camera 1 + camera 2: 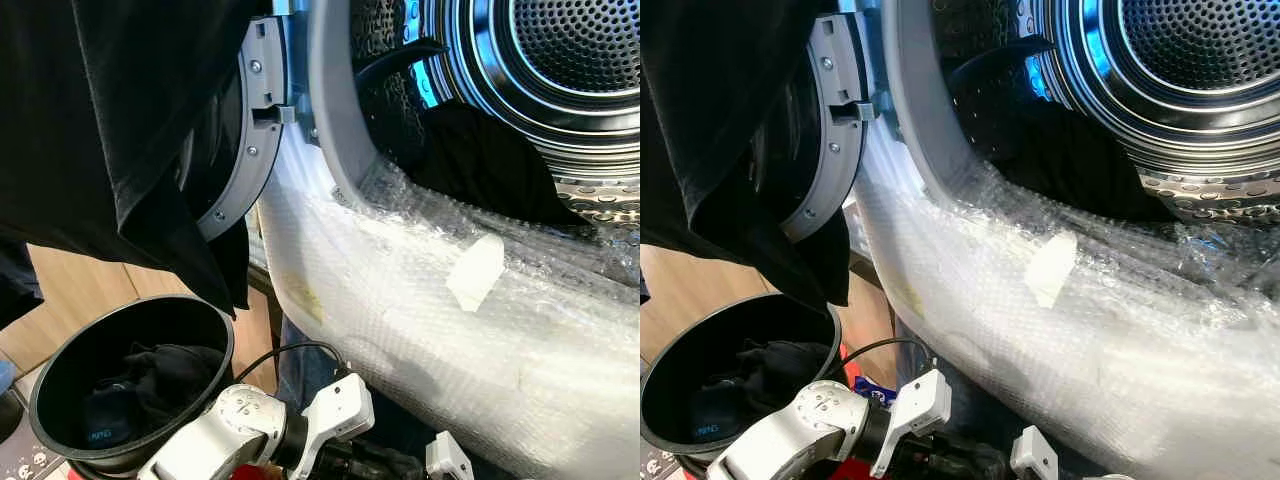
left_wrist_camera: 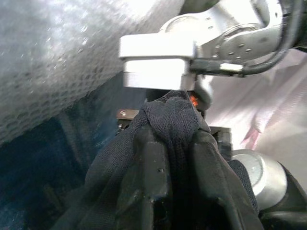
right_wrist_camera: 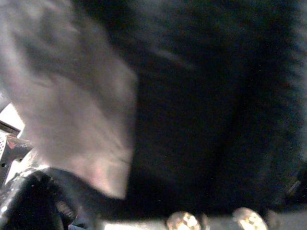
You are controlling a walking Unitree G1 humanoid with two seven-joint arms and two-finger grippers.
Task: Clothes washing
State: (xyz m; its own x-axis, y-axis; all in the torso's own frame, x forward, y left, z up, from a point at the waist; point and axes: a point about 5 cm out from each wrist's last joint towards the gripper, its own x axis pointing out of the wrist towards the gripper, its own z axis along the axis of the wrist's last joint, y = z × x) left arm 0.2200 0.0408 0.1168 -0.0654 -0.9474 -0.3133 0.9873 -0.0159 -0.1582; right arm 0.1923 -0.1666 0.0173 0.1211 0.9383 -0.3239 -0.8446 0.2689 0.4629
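Low in front of the washer, left pincer (image 2: 170, 158) clamped on a bunched fold of dark knit cloth (image 2: 168, 120), fabric pinched between the two black fingers (image 2: 144, 177) and draped over them; likely held so to lift it toward the drum. Silver left arm (image 1: 235, 425) just beside the round black basket (image 1: 60, 370), smooth plastic, more dark clothes (image 1: 160, 375) heaped inside. Large black garment (image 1: 100, 120), soft and matte, hanging at upper left across the open grey door (image 1: 250, 120). Drum (image 1: 580, 60), shiny perforated steel, with another dark piece (image 1: 480, 160) lying at its mouth. Washer front wrapped in bubble wrap (image 1: 420, 310), bumpy and translucent, a tape patch (image 1: 475, 270) on it, probably as padding. Right pincer: blurred dark fabric before its camera, cannot tell open or closed.
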